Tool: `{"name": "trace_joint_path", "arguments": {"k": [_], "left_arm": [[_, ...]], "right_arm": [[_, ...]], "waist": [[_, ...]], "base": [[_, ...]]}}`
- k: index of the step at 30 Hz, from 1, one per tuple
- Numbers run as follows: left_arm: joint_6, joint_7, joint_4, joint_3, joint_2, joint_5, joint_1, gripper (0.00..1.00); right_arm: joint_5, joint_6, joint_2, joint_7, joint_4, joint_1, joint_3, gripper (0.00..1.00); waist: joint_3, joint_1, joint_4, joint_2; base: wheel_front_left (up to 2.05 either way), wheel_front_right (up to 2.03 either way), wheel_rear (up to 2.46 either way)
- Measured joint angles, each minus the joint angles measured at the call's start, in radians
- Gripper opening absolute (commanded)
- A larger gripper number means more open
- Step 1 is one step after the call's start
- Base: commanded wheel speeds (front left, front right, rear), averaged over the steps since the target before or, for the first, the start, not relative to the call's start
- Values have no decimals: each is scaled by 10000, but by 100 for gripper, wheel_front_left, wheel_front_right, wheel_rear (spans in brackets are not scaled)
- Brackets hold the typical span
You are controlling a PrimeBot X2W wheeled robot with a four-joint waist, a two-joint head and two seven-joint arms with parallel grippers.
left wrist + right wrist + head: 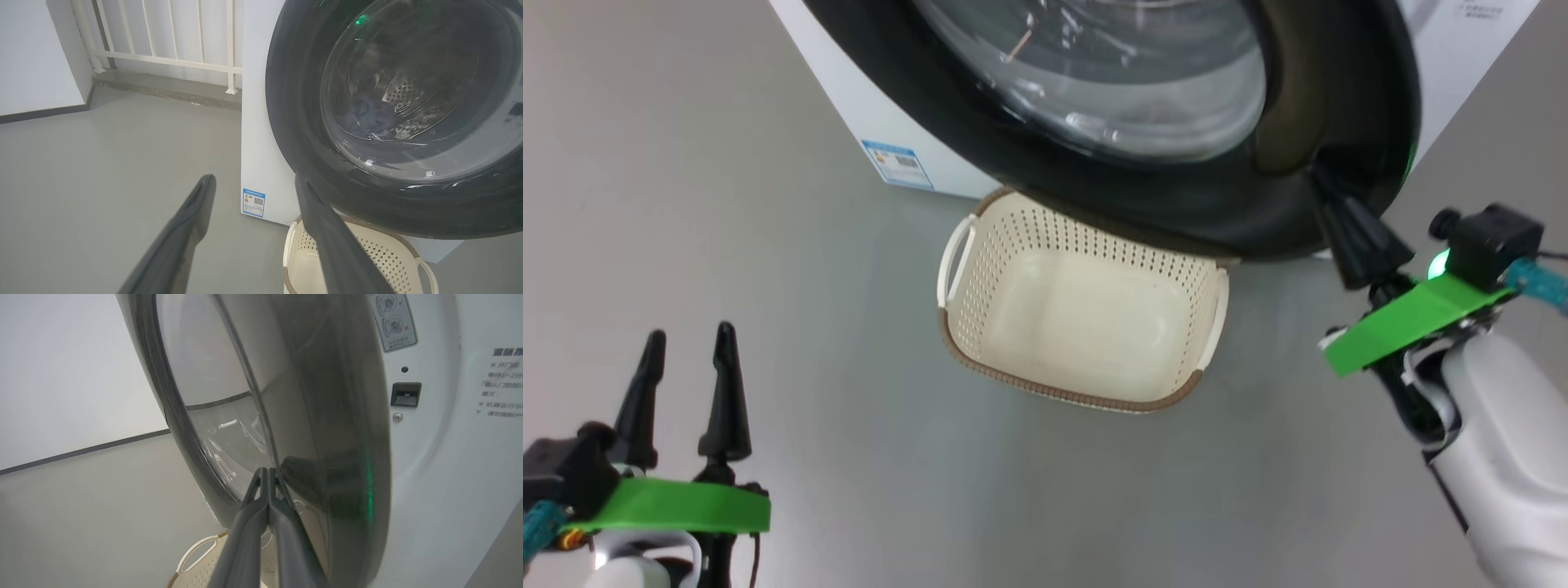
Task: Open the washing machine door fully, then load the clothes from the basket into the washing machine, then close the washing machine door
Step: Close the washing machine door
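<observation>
Progress looks far along. The large round glossy black washing machine door [1143,204], with its bulging clear glass window, stands ajar. It is close to the front of the big white boxy washing machine [261,122] but not latched. In the right wrist view a gap shows between the door's rim and the white front, where the small dark rectangular latch slot [405,394] lies uncovered.

Through the glass, in the left wrist view, a dark bluish bundle of clothes [367,116] lies at the bottom of the perforated steel drum [412,94]. Any print on them cannot be made out through the tinted glass. The small rectangular cream plastic basket [1094,245], with perforated sides and a brown woven-look rim, sits on the grey floor [727,204] just below the door, partly under its lower edge, and holds nothing. So opening and loading appear done, and only the closing remains.

The right gripper [267,473] has its two long dark fingers pressed together with nothing between them. Their tips rest against the door's outer rim on its free side — this reads as a push toward the machine. The left gripper [689,333] hangs low at the left, well apart from door and basket, its fingers spread and gripping nothing.

What is left, judging from this, is to press the door home until it catches, taking care that the closed fingertips do not slide off the glossy curved rim.
</observation>
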Motion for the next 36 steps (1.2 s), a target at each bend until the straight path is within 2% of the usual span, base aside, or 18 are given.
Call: {"name": "trace_joint_path", "arguments": {"k": [11,21,36], "left_arm": [[-2,0,-257,-52,13,-159,-666,100],[-2,-2,-357,-98,15,-334,-1045,100],[-2,-2,-167,-174,44,-343,-1100,100]], "right_arm": [[-345,0,-372,0,265,-2053,-629,0],[-671,50,-570,-2,598,-3440,-706,0],[-890,75,-267,-2,915,-3538,-947,0]], "waist": [[1322,0,-42,0],[2137,0,-121,0],[1802,0,-272,0]], "base": [[0,0,0],[0,0,0],[0,0,0]]}}
